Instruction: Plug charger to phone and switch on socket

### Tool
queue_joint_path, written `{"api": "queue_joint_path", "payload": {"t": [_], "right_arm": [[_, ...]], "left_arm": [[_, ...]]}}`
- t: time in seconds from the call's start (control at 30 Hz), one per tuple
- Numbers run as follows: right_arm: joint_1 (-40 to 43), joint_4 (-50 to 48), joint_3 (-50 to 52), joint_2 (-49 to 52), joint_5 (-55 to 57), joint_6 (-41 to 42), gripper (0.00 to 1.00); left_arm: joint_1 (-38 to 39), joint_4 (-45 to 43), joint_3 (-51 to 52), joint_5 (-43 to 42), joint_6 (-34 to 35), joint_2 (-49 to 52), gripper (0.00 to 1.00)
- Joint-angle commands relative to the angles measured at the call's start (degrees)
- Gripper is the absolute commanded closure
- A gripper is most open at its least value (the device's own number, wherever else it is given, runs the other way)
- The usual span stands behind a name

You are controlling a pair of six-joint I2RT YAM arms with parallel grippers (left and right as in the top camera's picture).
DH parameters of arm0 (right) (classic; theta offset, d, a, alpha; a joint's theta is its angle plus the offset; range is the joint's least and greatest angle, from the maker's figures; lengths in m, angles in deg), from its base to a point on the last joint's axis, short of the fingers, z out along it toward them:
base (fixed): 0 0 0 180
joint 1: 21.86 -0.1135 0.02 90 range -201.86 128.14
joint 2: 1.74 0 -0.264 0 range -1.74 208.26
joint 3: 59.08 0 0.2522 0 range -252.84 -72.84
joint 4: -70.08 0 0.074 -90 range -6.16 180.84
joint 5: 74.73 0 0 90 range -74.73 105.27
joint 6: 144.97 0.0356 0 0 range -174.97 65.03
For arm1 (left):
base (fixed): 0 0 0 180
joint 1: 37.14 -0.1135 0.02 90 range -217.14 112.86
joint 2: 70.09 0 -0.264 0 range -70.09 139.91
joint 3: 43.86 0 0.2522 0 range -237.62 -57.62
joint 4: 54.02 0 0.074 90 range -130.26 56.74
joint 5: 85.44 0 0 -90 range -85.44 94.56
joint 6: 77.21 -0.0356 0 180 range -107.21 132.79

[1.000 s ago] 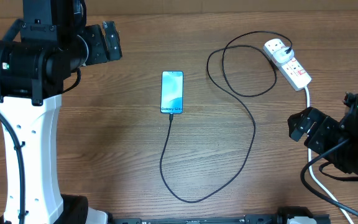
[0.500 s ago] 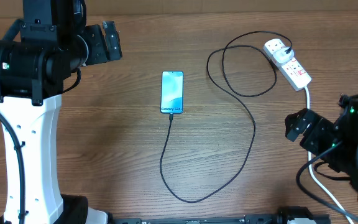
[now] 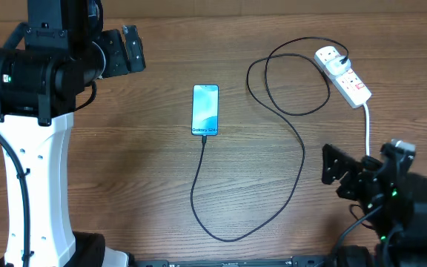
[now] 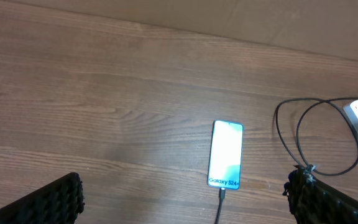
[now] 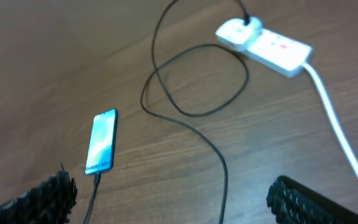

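The phone [image 3: 205, 110] lies flat mid-table, its screen lit teal with "Galaxy" text. It also shows in the left wrist view [image 4: 227, 154] and the right wrist view [image 5: 101, 142]. The black charger cable [image 3: 303, 152] has its tip in the phone's near end. It loops forward, then back to a white plug [image 3: 330, 58] seated in the socket strip [image 3: 349, 80]. My left gripper [image 3: 132, 48] is open and empty, high at the far left. My right gripper [image 3: 334, 167] is open and empty, in front of the socket [image 5: 266, 43] and apart from it.
The socket's thick white cord [image 3: 367, 122] runs toward the front right, passing under my right arm. The black cable forms a loop [image 3: 295, 74] left of the socket. The left arm's white column [image 3: 32, 185] stands at the front left.
My right arm has moved left and down toward the table; its gripper now sits lower. The left arm, phone, cable and socket have not moved.
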Motion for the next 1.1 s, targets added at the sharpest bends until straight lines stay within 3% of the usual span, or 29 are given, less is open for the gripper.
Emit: {"api": "queue_joint_path", "payload": {"t": [0.0,0.27,0.67,0.9,1.07], "right_arm": [[-0.9,-6.2,7.6,-5.2,-2.4,-1.9,0.0],[-1.2,-25.1,25.4,-15.6,-4.7,-4.5,0.0],[-1.2,-43.8,37.5,-20.9,-4.9,-11.8,0.0],[-1.4,-48.0,41.7,-23.1,-4.9,-12.0,0.0],[-3.0,-45.9,42.1,-26.7,-1.9,-14.2,0.0]], "left_arm": [[0.2,0.0,0.0,0.7,0.9,0.3,0.0],[0.2,0.0,0.0,0.7,0.9,0.3,0.0],[0.2,0.0,0.0,0.7,0.9,0.3,0.0],[0.2,0.0,0.0,0.7,0.9,0.3,0.0],[0.2,0.0,0.0,0.7,0.9,0.3,0.0]]}}
